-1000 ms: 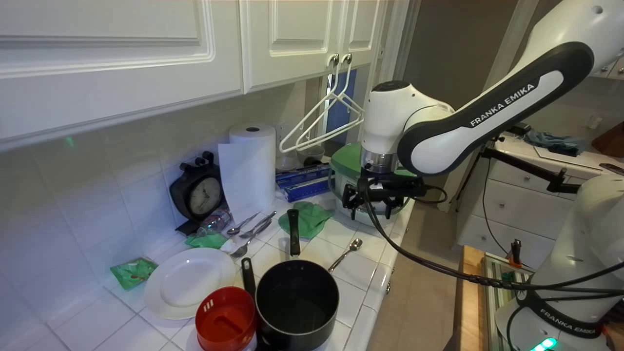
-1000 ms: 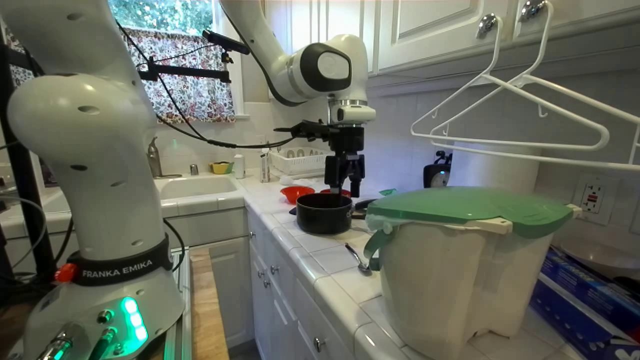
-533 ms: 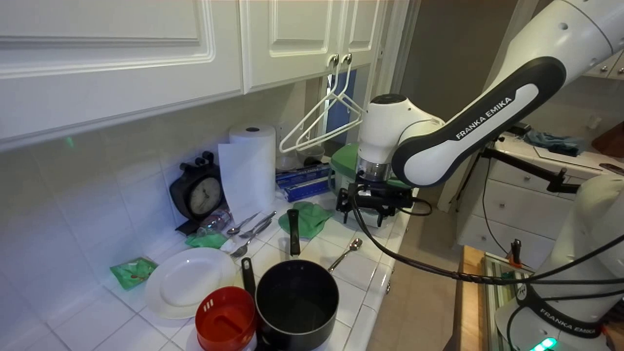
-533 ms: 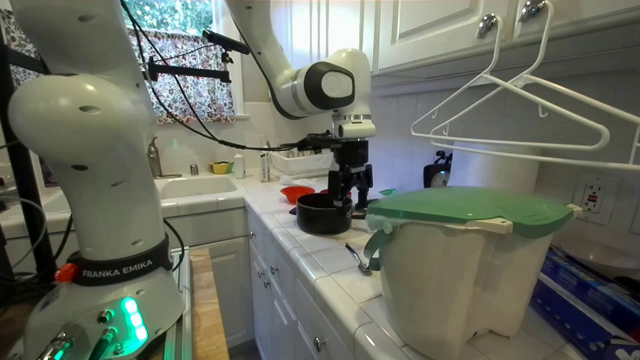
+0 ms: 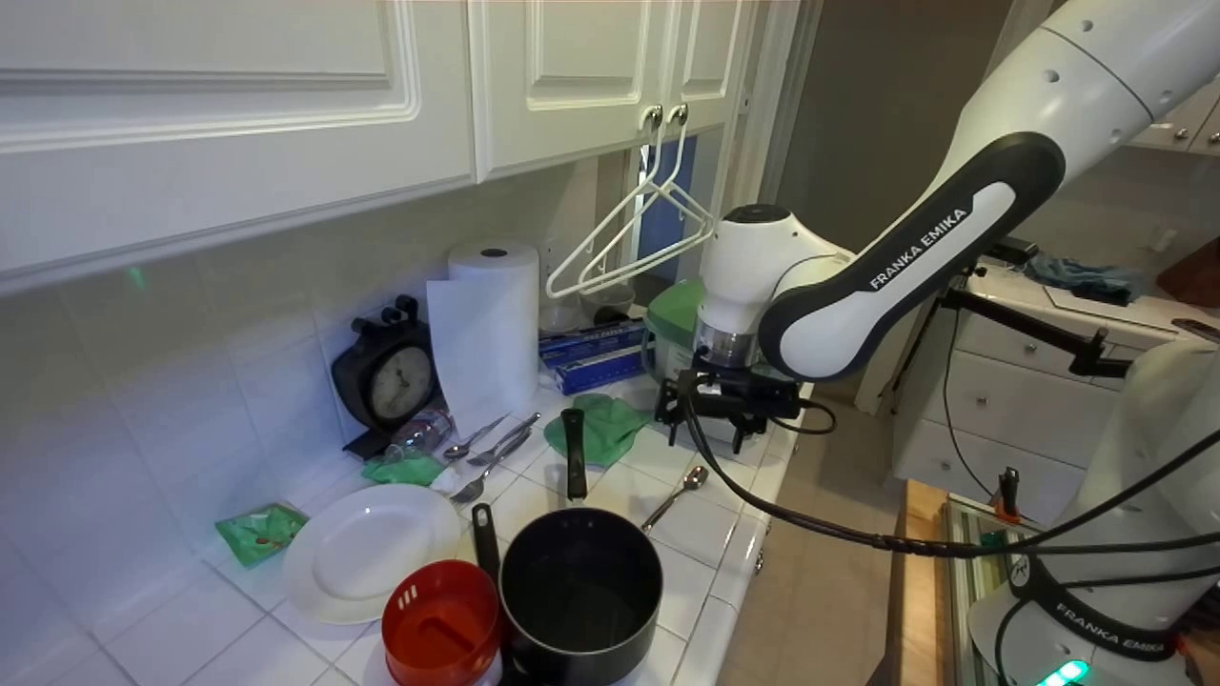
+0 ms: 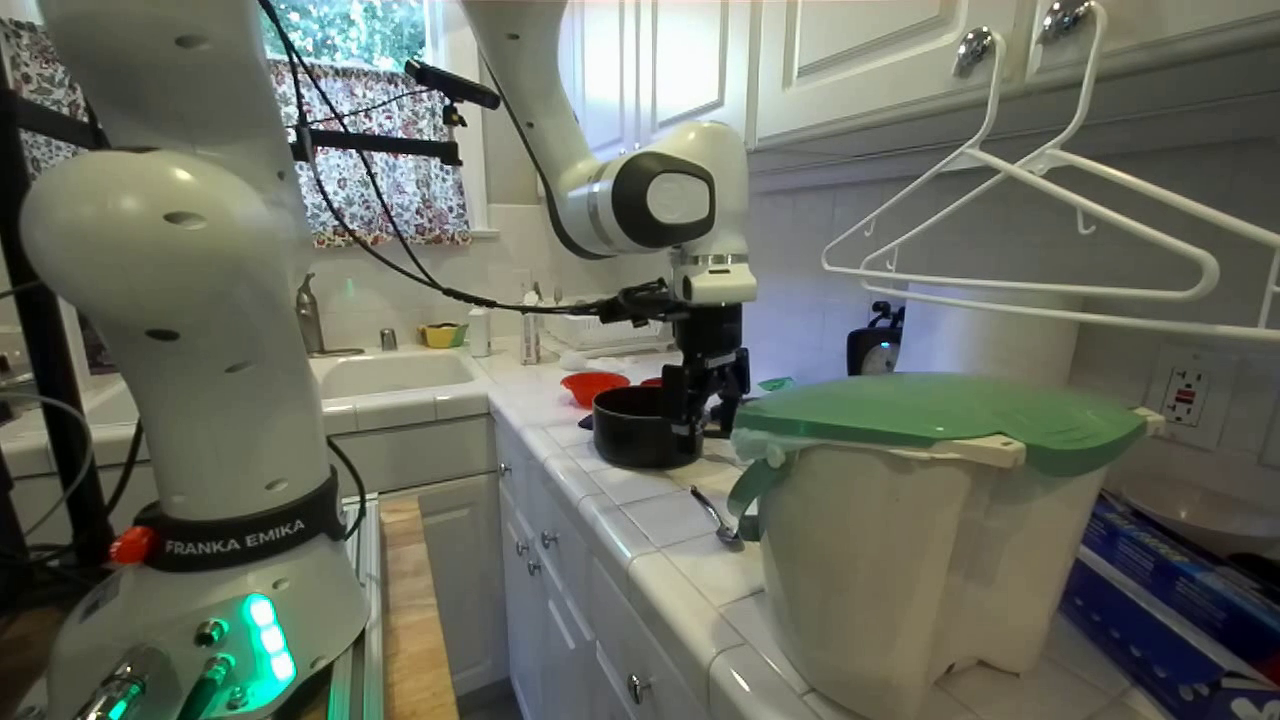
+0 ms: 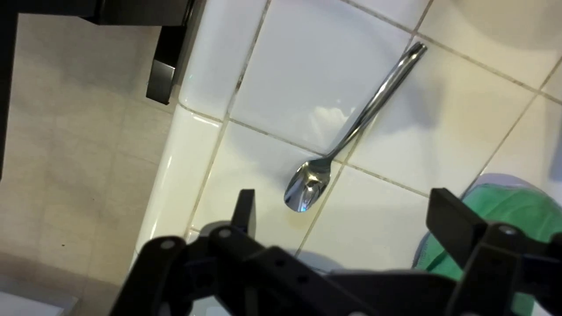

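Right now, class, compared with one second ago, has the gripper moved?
Yes, downward: in an exterior view, the gripper hangs lower relative to the black pot.

Arm (image 5: 915, 252): 1, bent, sloping down from the upper edge in both exterior views
Wrist (image 5: 748, 272): upright, at the arm's lower end
Hand (image 7: 344, 204): directly below the wrist, pointing down
Fingers (image 7: 454, 219): 2, spread wide apart, roughly level in the wrist view

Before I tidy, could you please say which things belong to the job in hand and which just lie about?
Likely in the job: open gripper, nearby spoon.

Seemingly lying about: pot, plate, red bowl, paper roll, bin.
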